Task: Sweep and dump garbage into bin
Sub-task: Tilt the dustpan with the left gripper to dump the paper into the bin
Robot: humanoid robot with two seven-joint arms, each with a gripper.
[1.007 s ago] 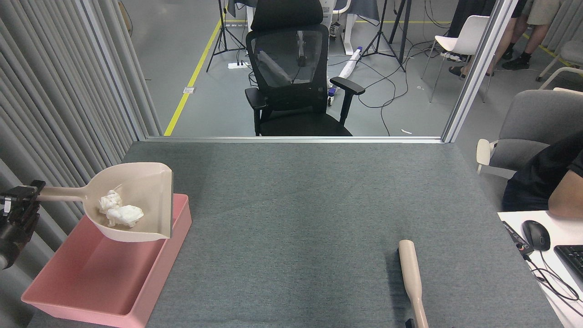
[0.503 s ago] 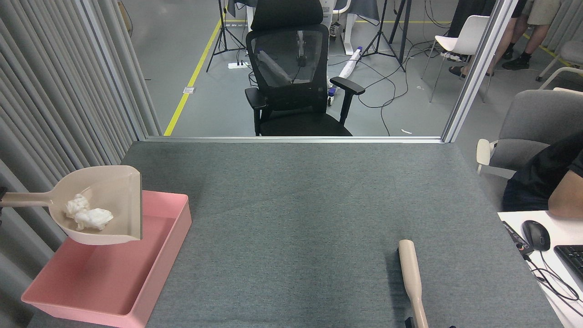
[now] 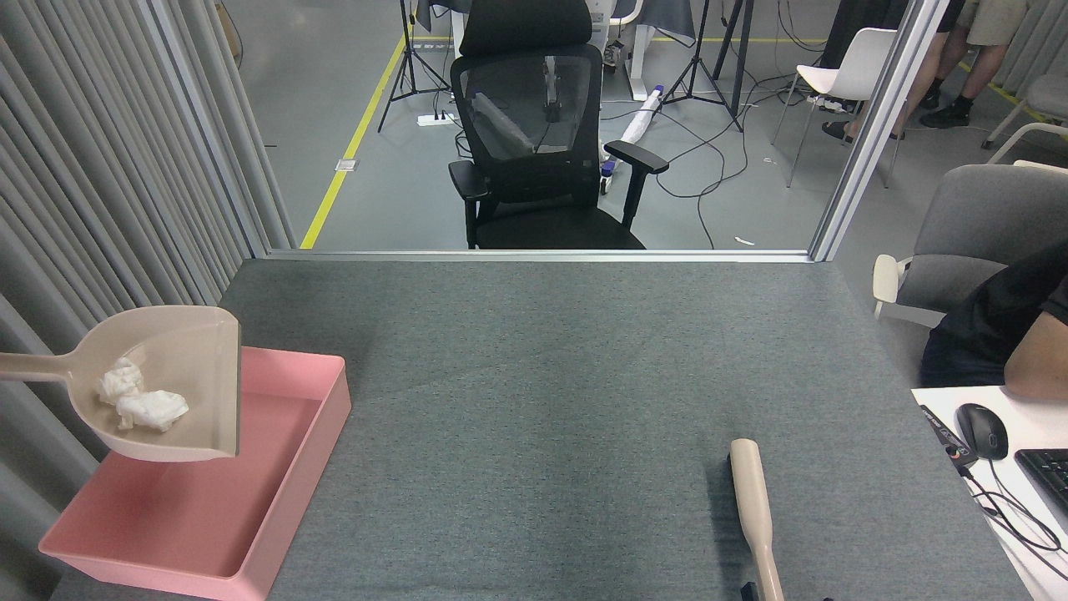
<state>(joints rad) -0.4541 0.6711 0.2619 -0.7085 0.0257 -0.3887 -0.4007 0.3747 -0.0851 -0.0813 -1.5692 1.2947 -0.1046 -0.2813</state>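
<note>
over the left end of the pink bin (image 3: 275, 467) you have the beige dustpan (image 3: 188, 367) hanging in the air, its handle running off the left edge of the head view, so the left fingers that must be carrying it are out of sight and you cannot tell how firmly they pinch it. both balls of garbage (image 3: 138, 399) sit touching each other deep in the pan, toward the handle side, not yet in the bin. the pan's open lip faces right and hangs above the bin's floor, but the scoop itself overhangs the bin's left wall, so judge the dump from the lip, not the body. to do this well, tip the handle up so the lip drops toward the middle of the bin, and do it slowly; the tissue is light and will probably cling, then slide all at once. keep the lip low and inside the walls so nothing bounces onto the grey bench (image 3: 542, 376). a small shake may be needed if a ball sticks in the back corner. the brush handle (image 3: 753, 509) lies on the bench at lower right; the right fingers are not visible either, so leave that side alone.
</note>
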